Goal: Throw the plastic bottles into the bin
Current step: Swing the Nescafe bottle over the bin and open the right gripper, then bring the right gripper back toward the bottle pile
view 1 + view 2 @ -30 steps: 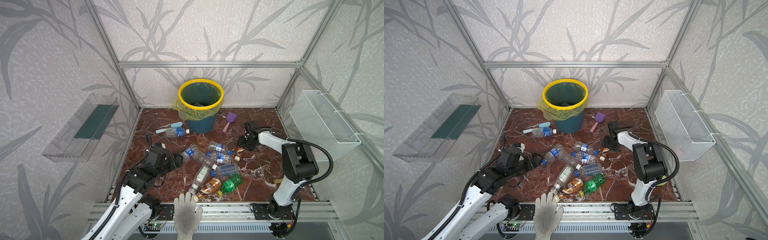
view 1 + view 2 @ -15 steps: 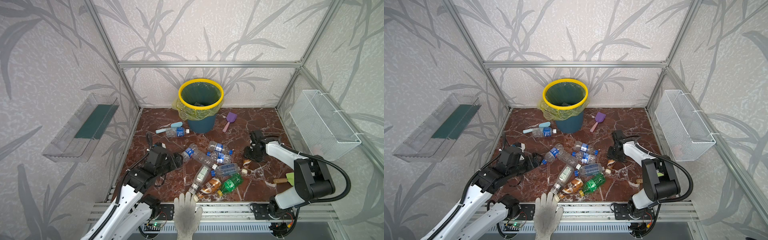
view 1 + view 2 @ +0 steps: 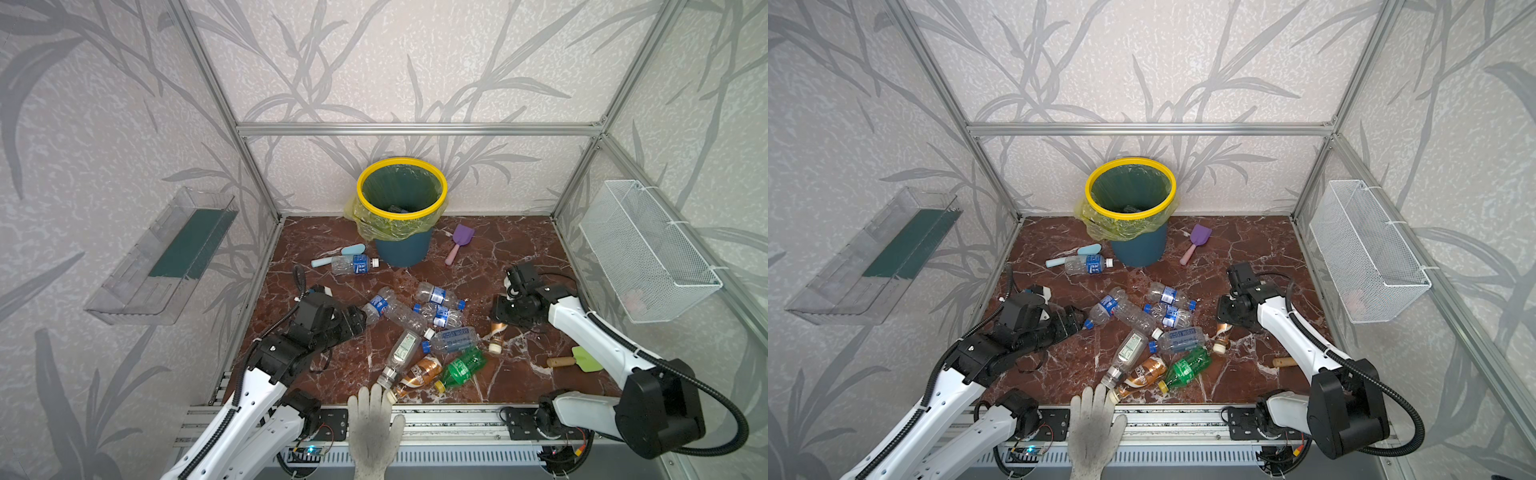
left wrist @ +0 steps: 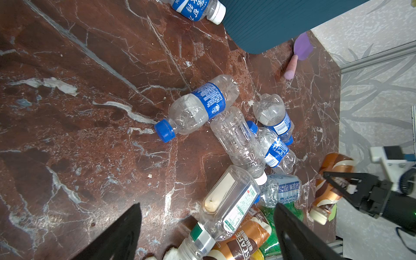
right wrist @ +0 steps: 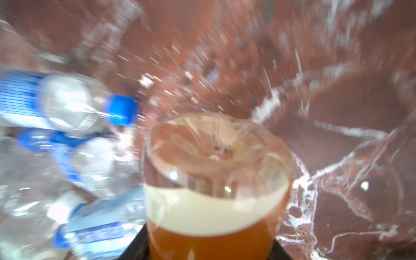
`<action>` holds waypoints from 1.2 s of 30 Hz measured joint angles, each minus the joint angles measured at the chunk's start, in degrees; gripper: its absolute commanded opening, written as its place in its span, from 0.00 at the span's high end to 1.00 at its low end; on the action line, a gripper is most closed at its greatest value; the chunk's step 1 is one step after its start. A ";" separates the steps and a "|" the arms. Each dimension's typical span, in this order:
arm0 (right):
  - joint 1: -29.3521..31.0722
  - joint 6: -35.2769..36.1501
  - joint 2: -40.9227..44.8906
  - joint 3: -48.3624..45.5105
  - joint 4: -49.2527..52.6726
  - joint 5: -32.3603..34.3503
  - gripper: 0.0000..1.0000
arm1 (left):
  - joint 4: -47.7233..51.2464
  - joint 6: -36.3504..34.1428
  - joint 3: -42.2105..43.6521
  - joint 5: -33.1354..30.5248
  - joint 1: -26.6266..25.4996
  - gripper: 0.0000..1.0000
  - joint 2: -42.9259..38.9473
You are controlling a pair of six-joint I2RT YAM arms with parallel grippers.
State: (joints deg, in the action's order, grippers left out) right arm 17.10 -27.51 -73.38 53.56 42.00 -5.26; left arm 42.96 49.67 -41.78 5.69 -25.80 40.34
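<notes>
Several plastic bottles lie in a heap on the red marble floor, and one more bottle lies beside the bin. The teal bin with its yellow rim stands at the back middle. My right gripper is shut on a brown-labelled bottle, cap end down, right of the heap. My left gripper stands open at the heap's left side, holding nothing, close to a blue-capped bottle.
A gloved hand rests at the front edge by the nearest bottles. A purple shovel, a light-blue shovel and a green shovel lie on the floor. A wire basket and a clear tray hang on the side walls.
The right arm has swung toward the front, carrying the brown-labelled bottle with it. The left arm has stayed put.
</notes>
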 measured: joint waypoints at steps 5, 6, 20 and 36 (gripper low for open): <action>6.08 1.14 -11.26 38.69 2.03 0.31 0.34 | -0.04 -0.59 -1.73 -0.04 0.00 0.09 1.99; 6.84 1.22 -15.02 48.39 1.86 0.26 0.30 | -0.04 -0.79 -2.56 -0.04 0.00 0.09 2.71; 6.16 -2.67 -40.24 90.05 21.86 -0.24 0.02 | 0.11 -2.54 -8.57 -1.09 0.04 0.08 3.80; 6.14 -7.67 5.95 8.37 -0.59 -0.44 0.10 | -0.13 -2.03 -2.64 -1.60 0.42 0.08 1.70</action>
State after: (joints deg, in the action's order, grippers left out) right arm 23.24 -35.18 -67.44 61.93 41.41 -5.69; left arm 42.83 47.64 -44.42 4.10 -25.39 42.04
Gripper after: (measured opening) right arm 0.902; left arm 0.920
